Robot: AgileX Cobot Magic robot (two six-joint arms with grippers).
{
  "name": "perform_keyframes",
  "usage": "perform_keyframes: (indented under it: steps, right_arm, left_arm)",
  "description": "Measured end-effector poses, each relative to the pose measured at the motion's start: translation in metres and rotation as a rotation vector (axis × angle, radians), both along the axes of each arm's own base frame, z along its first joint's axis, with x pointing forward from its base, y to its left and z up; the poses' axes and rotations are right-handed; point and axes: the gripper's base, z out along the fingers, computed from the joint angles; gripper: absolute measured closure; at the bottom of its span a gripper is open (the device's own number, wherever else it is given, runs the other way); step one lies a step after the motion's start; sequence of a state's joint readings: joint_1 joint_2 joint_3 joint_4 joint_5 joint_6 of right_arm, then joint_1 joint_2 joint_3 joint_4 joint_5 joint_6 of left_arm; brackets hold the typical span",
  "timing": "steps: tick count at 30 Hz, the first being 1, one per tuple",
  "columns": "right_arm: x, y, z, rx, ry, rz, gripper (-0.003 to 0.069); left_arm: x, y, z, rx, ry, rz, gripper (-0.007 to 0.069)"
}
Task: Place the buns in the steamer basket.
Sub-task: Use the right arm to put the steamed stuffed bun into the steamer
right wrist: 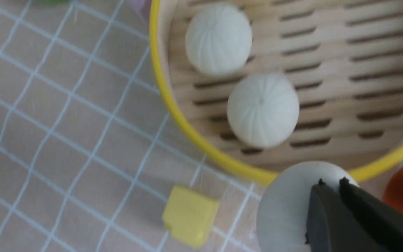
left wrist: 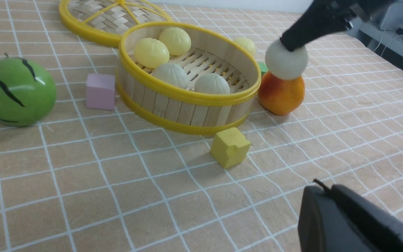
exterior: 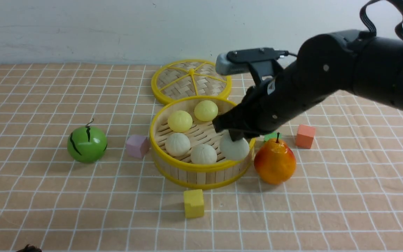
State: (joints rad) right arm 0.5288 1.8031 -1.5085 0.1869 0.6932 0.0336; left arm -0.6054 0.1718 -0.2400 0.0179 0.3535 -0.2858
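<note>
Right pincer [exterior: 235, 135] clamped on an off-white bun [exterior: 234, 148], aloft at the steamer basket [exterior: 201, 171] right rim, near pear [exterior: 275, 161]. Bun is round, no long axis. Basket upright, four more buns [exterior: 179, 121] inside. Only the left wrist view shows a yellow bun [left wrist: 245, 44] on the table [left wrist: 82, 182] behind the basket. Left pincer [left wrist: 334, 210]: nearly shut.

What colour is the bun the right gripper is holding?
Off-white; the held bun shows best in the left wrist view.
</note>
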Motion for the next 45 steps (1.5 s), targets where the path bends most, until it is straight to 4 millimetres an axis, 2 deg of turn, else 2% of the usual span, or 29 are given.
perform_keyframes:
  steps: [2, 3, 4, 7, 12, 23, 32, 36, 40, 41, 42, 44, 45]
  right_arm:
    - [0.011, 0.001, -0.003, 0.003, -0.001, -0.011, 0.0654]
    - [0.025, 0.004, -0.011, -0.002, 0.006, -0.018, 0.0652]
    - [0.026, 0.004, -0.013, -0.003, 0.007, -0.018, 0.0652]
    - [0.048, 0.007, -0.031, -0.021, 0.035, -0.029, 0.0652]
    - [0.066, 0.003, -0.049, -0.033, 0.063, -0.052, 0.0652]
    - [0.077, 0.003, -0.061, 0.006, 0.05, -0.085, 0.0651]
    - [0.084, 0.004, -0.079, -0.013, 0.043, -0.089, 0.0622]
    - [0.087, 0.004, -0.082, -0.024, 0.026, -0.086, 0.0543]
    - [0.087, 0.004, -0.081, -0.025, 0.022, -0.086, 0.0408]
    - [0.086, 0.004, -0.078, -0.024, 0.022, -0.086, 0.0369]
    - [0.086, 0.004, -0.078, -0.024, 0.022, -0.085, 0.0361]
    - [0.082, 0.002, -0.061, -0.019, 0.0, -0.081, 0.0272]
    - [0.082, 0.002, -0.061, -0.019, 0.0, -0.081, 0.0272]
  left_arm:
    - [0.0, 0.0, 0.0, 0.0, 0.0, 0.0, 0.0606]
    - [0.0, 0.0, 0.0, 0.0, 0.0, 0.0, 0.0604]
    - [0.0, 0.0, 0.0, 0.0, 0.0, 0.0, 0.0604]
    - [0.0, 0.0, 0.0, 0.0, 0.0, 0.0, 0.0603]
    - [0.0, 0.0, 0.0, 0.0, 0.0, 0.0, 0.0603]
    - [0.0, 0.0, 0.0, 0.0, 0.0, 0.0, 0.0589]
    - [0.0, 0.0, 0.0, 0.0, 0.0, 0.0, 0.0587]
    - [0.0, 0.0, 0.0, 0.0, 0.0, 0.0, 0.0587]
    - [0.0, 0.0, 0.0, 0.0, 0.0, 0.0, 0.0585]
    - [0.0, 0.0, 0.0, 0.0, 0.0, 0.0, 0.0585]
    - [0.0, 0.0, 0.0, 0.0, 0.0, 0.0, 0.0585]
    - [0.0, 0.0, 0.0, 0.0, 0.0, 0.0, 0.0582]
    - [0.0, 0.0, 0.0, 0.0, 0.0, 0.0, 0.0581]
